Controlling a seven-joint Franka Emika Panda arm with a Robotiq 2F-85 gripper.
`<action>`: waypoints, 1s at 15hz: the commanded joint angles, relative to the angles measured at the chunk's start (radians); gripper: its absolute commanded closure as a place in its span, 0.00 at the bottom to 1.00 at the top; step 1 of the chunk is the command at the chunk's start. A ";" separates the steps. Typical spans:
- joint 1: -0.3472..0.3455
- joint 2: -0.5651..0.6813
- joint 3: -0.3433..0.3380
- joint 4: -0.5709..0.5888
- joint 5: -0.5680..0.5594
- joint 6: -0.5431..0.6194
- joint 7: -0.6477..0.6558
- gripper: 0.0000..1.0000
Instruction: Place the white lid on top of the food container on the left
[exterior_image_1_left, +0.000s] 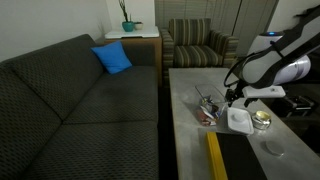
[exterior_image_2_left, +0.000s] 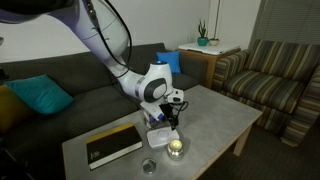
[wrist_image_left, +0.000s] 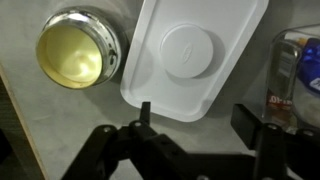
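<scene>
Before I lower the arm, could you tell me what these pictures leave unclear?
- Food container: cut by the wrist view's right edge; contents blurred.
- White lid: its far edge is cut off by the wrist view's top edge; tiny in an exterior view.
- Tool: too small and dark in an exterior view to show its fingers.

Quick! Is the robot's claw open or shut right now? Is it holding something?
Gripper: open, holding nothing, with its fingers spread over the edge of the white lid.
</scene>
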 joint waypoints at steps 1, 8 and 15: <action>-0.025 0.001 0.037 -0.013 0.007 -0.037 -0.034 0.00; -0.041 0.003 0.048 -0.067 0.018 -0.083 -0.027 0.00; -0.053 0.004 0.066 -0.107 0.051 -0.027 -0.008 0.00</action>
